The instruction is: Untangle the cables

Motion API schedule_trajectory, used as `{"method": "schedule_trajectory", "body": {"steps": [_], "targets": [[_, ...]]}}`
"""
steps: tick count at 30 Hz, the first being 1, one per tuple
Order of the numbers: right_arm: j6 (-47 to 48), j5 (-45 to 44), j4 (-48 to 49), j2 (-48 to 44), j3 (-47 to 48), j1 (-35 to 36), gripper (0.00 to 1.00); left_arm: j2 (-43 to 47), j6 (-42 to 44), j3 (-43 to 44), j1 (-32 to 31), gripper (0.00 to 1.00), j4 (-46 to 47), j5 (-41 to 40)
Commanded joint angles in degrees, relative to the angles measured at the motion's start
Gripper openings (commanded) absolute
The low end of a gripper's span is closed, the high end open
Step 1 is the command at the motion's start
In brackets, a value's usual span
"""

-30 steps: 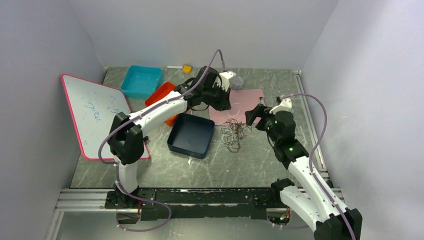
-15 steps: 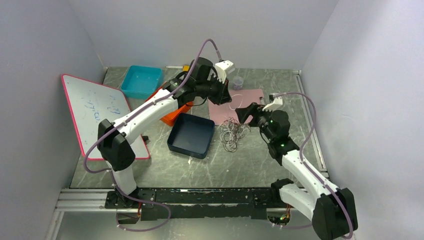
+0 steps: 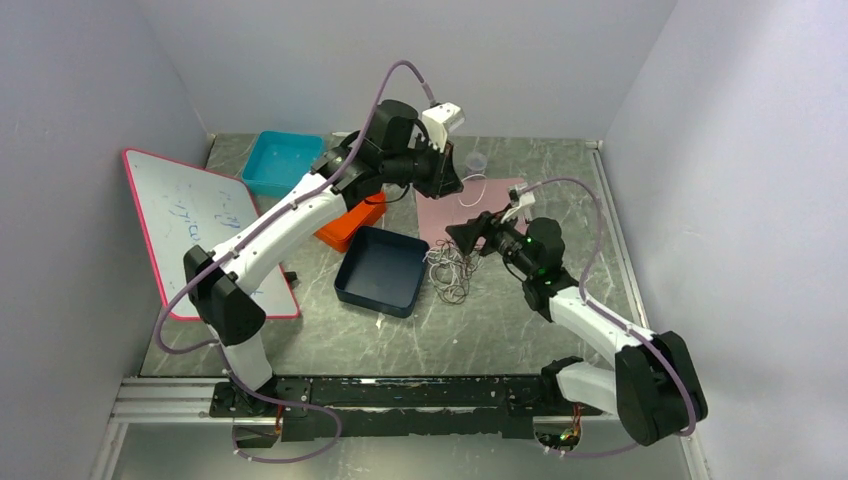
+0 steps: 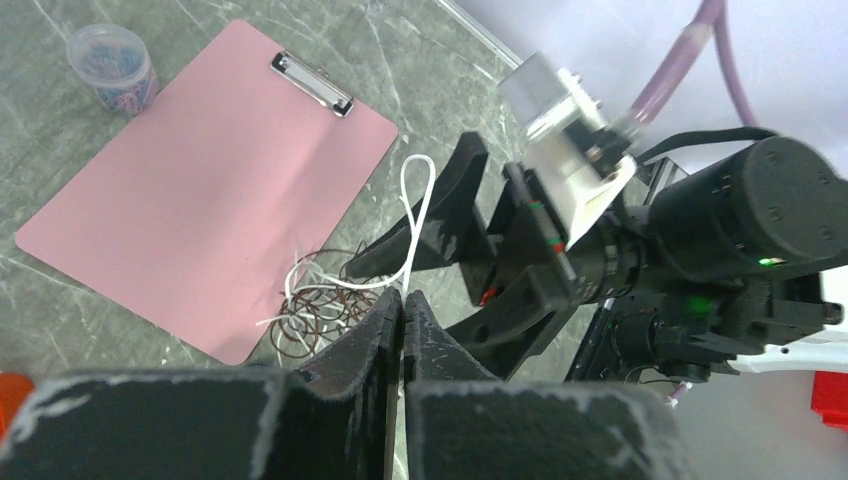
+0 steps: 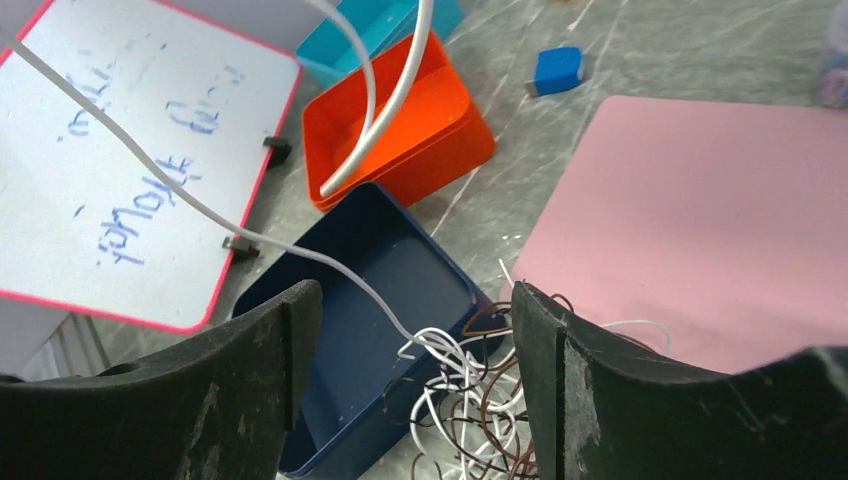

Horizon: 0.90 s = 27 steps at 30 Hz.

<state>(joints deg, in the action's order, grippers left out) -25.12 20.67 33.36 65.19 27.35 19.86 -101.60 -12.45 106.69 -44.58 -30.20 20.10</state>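
left gripper (image 4: 402, 298) rises and pulls back, pinched shut on white cable (image 5: 400, 85) | right gripper (image 5: 415, 292) advances, jaws wide, empty, over cables (image 3: 450, 270) beside navy tray (image 3: 375, 300) | one strand lifting free, tangle remains

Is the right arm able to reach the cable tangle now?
Likely yes: the right gripper is open close above the tangle; only one lifted white cable crosses between.

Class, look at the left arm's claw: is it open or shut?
Shut. In the left wrist view the left claw has its fingers pressed together with no gap, pinching a white cable that leads up from the tangle.
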Motion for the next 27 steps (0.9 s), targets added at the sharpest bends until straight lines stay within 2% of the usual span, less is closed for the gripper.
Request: {"method": "schedule_trajectory", "body": {"steps": [1,6,15,18,23,27], "targets": [[3.95,2.06,4.99,2.1,0.72,2.53,0.73,3.26,-2.02,1.2,-0.44,0.07,-1.27,-0.21],[3.94,1.52,9.33,6.66,1.45,4.11,0.72,3.4,-2.42,3.06,-0.48,0.07,-2.13,0.76],[2.67,-8.8,14.13,12.99,0.5,5.43,0.54,1.39,-3.81,11.11,-0.6,0.07,-5.71,4.63],[2.14,-15.79,11.61,13.1,0.2,5.84,0.52,0.91,-3.78,14.27,-0.6,0.07,-6.85,5.19],[0.44,-32.01,0.11,12.12,1.51,6.07,0.49,0.88,-3.94,18.17,-0.58,0.07,-7.98,5.74],[-0.24,-38.0,-6.0,12.01,1.83,6.07,0.47,0.96,-4.18,21.33,-0.51,0.07,-8.99,5.99]]}}
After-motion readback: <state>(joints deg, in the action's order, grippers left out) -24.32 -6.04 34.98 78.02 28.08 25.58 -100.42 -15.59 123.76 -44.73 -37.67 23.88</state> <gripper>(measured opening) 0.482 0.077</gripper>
